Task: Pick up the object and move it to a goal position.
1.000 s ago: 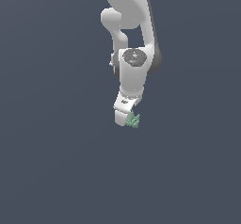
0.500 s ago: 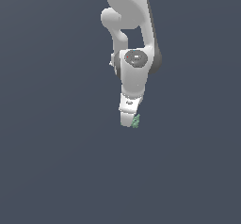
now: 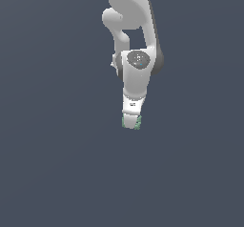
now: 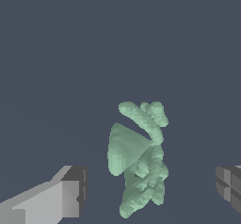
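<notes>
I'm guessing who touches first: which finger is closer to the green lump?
The finger showing its white body; the lump sits nearer it than the dark cropped finger.

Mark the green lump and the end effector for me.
Green lump [image 4: 136, 157]: wrist view, its middle.
End effector [image 4: 151, 190]: wrist view, midway between fingertips.

The arm [image 3: 136, 40] is built of smooth, rounded white links with dark grey bands at the joints. A grey circular cap [image 3: 138, 60] sits on the wrist housing. The gripper [image 3: 131, 122] has a white body carrying a small dark marking, possibly a logo. In the wrist view its fingers [image 4: 56, 200] are white and blocky, with dark grey ridged pads [image 4: 228, 181].
</notes>
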`<action>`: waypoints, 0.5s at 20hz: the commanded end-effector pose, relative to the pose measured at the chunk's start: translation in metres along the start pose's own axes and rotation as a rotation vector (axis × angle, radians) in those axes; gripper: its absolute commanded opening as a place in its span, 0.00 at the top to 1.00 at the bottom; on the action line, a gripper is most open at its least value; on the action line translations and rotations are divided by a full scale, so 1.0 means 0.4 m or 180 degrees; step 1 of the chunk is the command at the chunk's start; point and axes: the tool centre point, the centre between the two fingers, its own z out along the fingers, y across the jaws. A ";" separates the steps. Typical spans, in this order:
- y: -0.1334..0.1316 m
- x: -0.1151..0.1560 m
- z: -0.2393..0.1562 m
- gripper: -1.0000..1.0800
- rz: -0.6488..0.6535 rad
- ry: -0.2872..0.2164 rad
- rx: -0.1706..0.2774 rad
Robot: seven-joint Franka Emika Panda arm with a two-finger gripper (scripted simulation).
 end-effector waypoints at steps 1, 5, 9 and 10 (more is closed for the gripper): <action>0.000 0.000 0.004 0.04 0.0000 0.0000 0.0000; -0.001 0.000 0.034 0.04 -0.0006 0.0000 0.0000; -0.003 0.001 0.086 0.04 -0.0014 0.0001 0.0001; -0.004 0.001 0.097 0.04 -0.0015 0.0001 0.0001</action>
